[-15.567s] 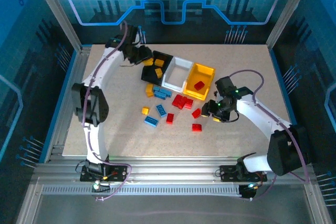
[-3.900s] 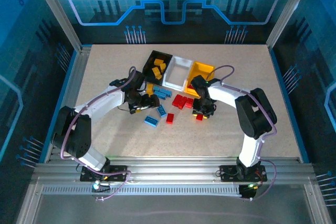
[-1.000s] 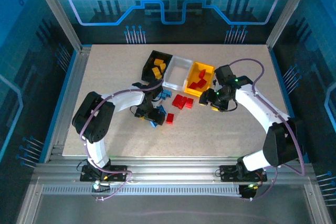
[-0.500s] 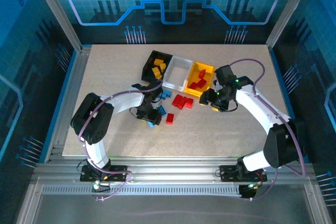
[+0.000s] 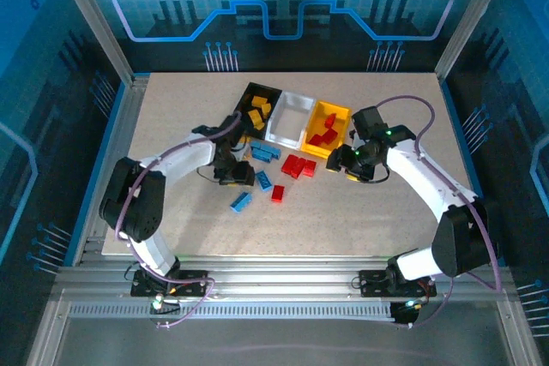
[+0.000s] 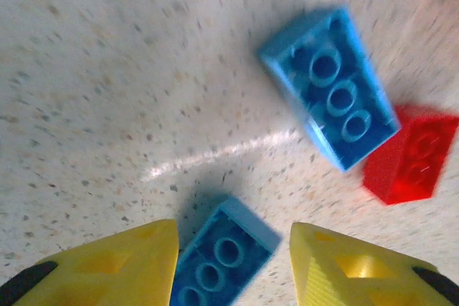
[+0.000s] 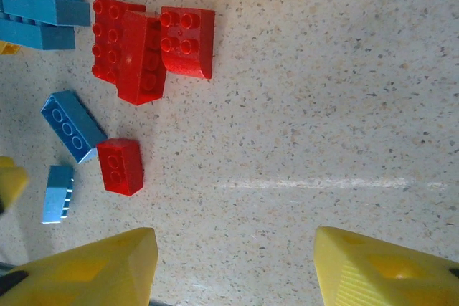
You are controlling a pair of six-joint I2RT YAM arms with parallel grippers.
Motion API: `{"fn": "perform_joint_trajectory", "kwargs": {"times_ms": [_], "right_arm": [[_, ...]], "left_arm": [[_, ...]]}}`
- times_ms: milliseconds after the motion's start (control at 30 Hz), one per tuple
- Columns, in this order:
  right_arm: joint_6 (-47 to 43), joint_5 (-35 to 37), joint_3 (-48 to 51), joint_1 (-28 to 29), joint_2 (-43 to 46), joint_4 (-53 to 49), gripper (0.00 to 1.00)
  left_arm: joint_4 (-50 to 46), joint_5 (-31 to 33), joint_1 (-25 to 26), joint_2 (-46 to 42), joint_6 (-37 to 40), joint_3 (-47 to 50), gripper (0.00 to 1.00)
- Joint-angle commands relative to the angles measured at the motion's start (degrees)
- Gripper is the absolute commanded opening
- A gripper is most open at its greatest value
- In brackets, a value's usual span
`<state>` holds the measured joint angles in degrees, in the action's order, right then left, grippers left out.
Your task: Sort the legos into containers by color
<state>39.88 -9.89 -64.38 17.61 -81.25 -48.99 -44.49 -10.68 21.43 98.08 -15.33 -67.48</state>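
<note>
A speckled tabletop [image 5: 386, 229] carries three bins in a row at its middle back: the black bin [image 5: 244, 107], the white bin [image 5: 288, 120] and the yellow bin [image 5: 333, 108], side by side and touching. Two white arms reach in from the near edge.

The right hand [image 7: 235, 233] hovers just in front of the yellow bin, its fingers spread wide over bare tabletop with nothing between them. The left hand [image 6: 233, 227] hangs in front of the black bin with its fingers parted. It grips nothing.

Yellow bricks [image 5: 256, 109] lie in the black bin and red bricks [image 5: 323, 137] in the yellow bin. A cluster of red legos [image 7: 147, 44] sits on the tabletop in front of the white and yellow bins, with two long blue legos [image 7: 43, 16] beside it.

Nearer the arms lie a blue brick [image 6: 330, 87] and a single red brick [image 6: 409, 159], touching. Another blue brick [image 6: 222, 259] lies loose on the tabletop just off the left hand's fingertips, seen through the gap between them.
</note>
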Motion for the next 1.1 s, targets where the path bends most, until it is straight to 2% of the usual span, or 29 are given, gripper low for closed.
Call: {"fn": "perform_joint_trajectory", "kwargs": {"times_ms": [0,67,133,267,433,833,1067], "right_arm": [[-0.39,1.27,1.17,-0.01,2.78,-1.65,0.61],[-0.68,1.37,1.68,-0.52,3.78,-2.01,0.61],[-0.93,1.20,2.15,-0.77,4.76,-2.42,0.61],[-0.79,0.33,4.34,-0.69,7.17,-2.60,0.61],[0.67,0.00,8.58,-0.60,9.98,-1.09,0.62],[1.73,-0.92,8.64,-0.60,9.37,-0.47,0.62],[2.26,-0.22,8.54,-0.51,11.31,-1.71,0.62]], "left_arm": [[1.66,-8.76,-2.65,-1.22,-5.38,-4.17,0.46],[0.82,-9.69,-3.15,0.00,-6.00,-6.68,0.46],[-1.92,-7.83,-3.07,0.91,-4.13,-8.66,0.48],[-7.81,-0.11,-2.08,0.44,2.97,-7.54,0.59],[-9.96,7.40,2.14,-0.48,9.32,-2.58,0.66],[-5.96,8.42,5.55,4.11,10.80,0.82,0.66],[-3.62,8.24,6.08,6.03,9.57,3.08,0.59]]}}
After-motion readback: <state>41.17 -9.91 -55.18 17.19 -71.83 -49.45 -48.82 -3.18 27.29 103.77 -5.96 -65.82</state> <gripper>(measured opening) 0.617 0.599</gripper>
